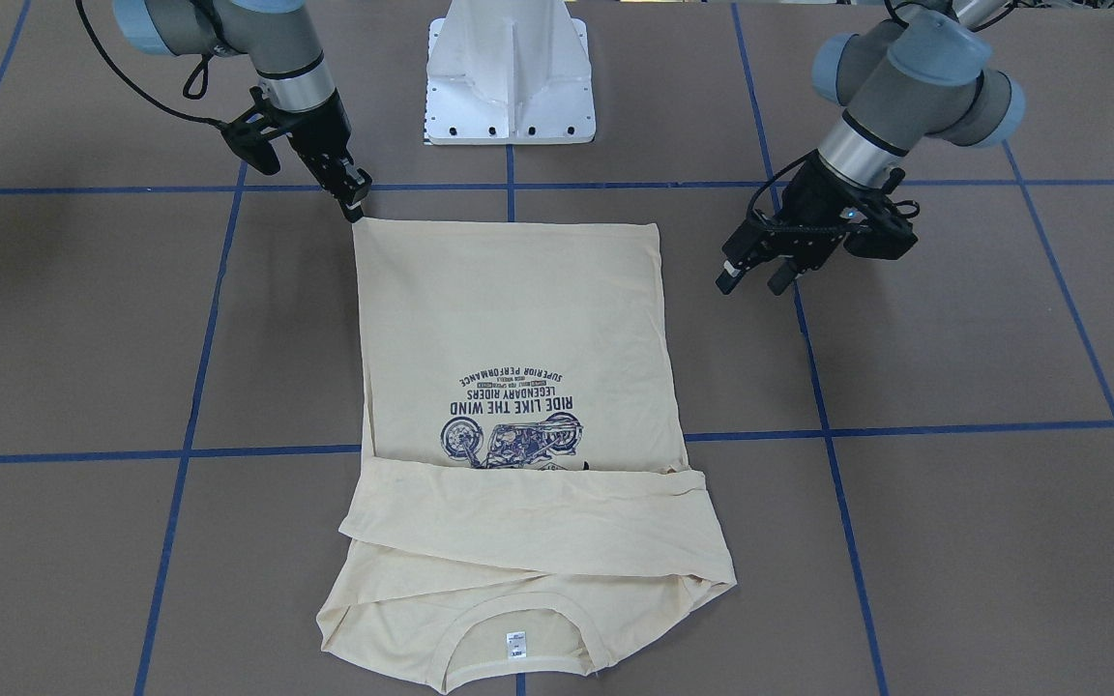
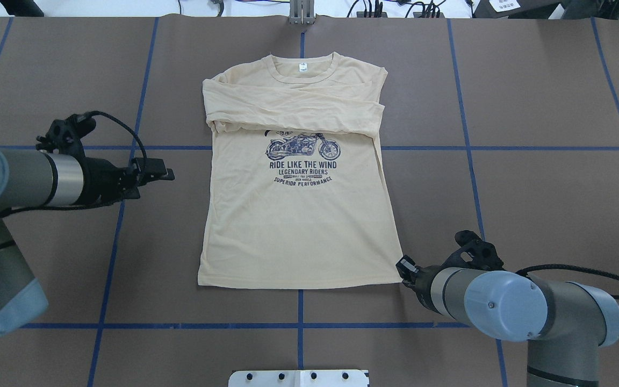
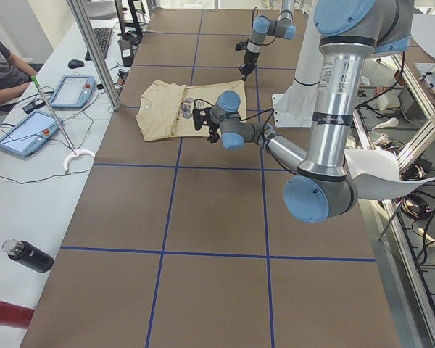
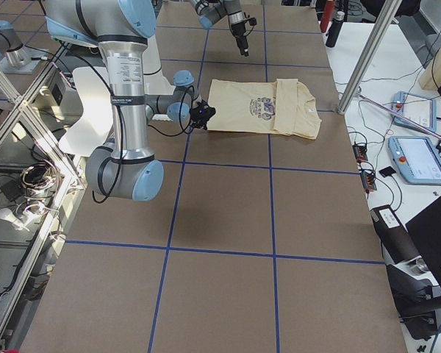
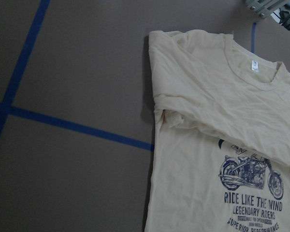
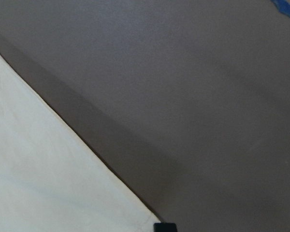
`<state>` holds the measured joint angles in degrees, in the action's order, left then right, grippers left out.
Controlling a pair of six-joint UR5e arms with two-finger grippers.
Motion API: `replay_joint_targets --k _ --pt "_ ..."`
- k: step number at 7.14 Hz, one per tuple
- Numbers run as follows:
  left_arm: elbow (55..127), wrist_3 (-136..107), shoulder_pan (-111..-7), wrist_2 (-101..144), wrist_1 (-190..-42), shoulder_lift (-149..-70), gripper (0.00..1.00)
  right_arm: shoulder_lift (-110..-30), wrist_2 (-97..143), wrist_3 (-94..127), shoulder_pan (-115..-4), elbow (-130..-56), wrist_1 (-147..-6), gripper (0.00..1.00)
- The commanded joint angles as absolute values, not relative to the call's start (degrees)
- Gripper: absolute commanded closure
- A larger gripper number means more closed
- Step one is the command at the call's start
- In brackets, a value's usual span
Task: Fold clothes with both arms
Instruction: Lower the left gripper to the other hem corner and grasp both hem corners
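The pale cream shirt [image 2: 299,215] lies flat on the table, print up, with both sleeves folded across the chest below the neckline [image 2: 303,72]. It also shows in the front view [image 1: 518,319] and the left wrist view [image 5: 222,145]. My right gripper [image 2: 406,266] sits low at the hem corner nearest it, fingers together on that corner [image 1: 357,205]. In the right wrist view the shirt's corner [image 6: 38,169] runs right up to a black fingertip. My left gripper [image 2: 162,171] hovers open beside the shirt's other side edge, a short gap away [image 1: 752,280].
The white pedestal base [image 1: 509,77] stands behind the hem. Blue tape lines [image 2: 116,226] grid the brown table. A side bench holds tablets [image 3: 72,90] and a seated person [image 3: 0,65]. Bottles [image 3: 29,255] stand at the bench's near end.
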<state>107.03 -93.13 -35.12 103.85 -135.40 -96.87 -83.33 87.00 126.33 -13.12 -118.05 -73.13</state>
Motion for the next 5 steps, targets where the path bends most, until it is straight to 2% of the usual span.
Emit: replay_joint_targets --k 1,5 --pt "109.8 -99.8 -27.4 98.0 -127.7 -97.3 0.01 -83.3 87.0 126.3 -13.1 -118.2 -73.1 1.0" --pt "109.5 -103.3 -20.2 96.8 -112.8 -104.7 0.15 -83.4 86.9 126.5 -13.1 -117.9 -73.2 1.0"
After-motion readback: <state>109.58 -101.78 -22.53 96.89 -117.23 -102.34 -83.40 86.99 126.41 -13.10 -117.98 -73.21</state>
